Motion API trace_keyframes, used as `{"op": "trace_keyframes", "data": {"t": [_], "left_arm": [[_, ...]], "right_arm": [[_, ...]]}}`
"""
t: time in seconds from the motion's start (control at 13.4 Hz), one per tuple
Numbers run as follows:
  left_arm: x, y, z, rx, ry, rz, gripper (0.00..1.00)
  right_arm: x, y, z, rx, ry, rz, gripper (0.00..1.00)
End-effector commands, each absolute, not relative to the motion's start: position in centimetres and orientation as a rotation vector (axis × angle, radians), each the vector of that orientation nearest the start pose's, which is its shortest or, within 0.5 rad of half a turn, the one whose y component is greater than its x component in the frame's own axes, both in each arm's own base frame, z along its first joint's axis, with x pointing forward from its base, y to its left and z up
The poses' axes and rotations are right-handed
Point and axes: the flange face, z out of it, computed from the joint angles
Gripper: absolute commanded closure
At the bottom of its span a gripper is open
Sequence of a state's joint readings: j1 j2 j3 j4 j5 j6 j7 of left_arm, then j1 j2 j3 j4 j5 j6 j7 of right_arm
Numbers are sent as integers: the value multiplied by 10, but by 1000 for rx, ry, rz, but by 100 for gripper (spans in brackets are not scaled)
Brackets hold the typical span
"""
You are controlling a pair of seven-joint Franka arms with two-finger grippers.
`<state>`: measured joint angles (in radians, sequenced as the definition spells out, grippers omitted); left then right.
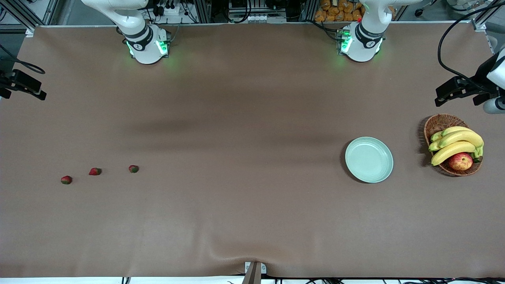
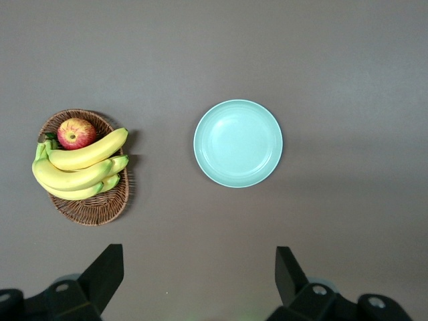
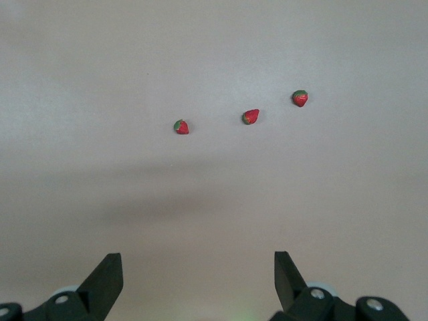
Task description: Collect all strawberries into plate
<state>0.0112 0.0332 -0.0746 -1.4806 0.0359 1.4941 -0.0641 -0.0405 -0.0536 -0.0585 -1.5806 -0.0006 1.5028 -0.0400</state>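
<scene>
A plain brown sheet covers the desk (image 1: 244,130), with metal frames and cables along the robots' edge. Three strawberries (image 1: 94,171) lie in a loose row toward the right arm's end, well apart from the mint plate (image 1: 369,159) toward the left arm's end. Beside the plate sits a wicker basket (image 1: 438,123) holding bananas (image 1: 457,144) and an apple (image 1: 460,161). The left hand (image 2: 199,275) hangs released high over the plate; the right hand (image 3: 198,275) hangs released over the strawberries' end.

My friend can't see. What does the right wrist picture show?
Three little red strawberries with green caps lie apart in a loose row on the plain brown table. The right gripper hangs above, fingers open, holding nothing.
</scene>
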Motion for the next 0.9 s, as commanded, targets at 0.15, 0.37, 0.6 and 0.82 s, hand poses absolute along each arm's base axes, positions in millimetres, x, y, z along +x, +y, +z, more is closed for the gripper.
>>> {"op": "trace_keyframes", "data": {"t": [0.15, 0.37, 0.6, 0.82], "left_arm": [[560, -32, 647, -3129, 27, 11, 0], [560, -34, 646, -3136, 33, 16, 0], [560, -34, 645, -3136, 30, 16, 0], [561, -32, 646, -3139, 23, 0, 0]], "right_arm": [[527, -51, 650, -3140, 104, 27, 0], [529, -47, 649, -3139, 94, 22, 0], [532, -47, 645, -3139, 94, 29, 0], [533, -46, 643, -3125, 92, 30, 0]]}}
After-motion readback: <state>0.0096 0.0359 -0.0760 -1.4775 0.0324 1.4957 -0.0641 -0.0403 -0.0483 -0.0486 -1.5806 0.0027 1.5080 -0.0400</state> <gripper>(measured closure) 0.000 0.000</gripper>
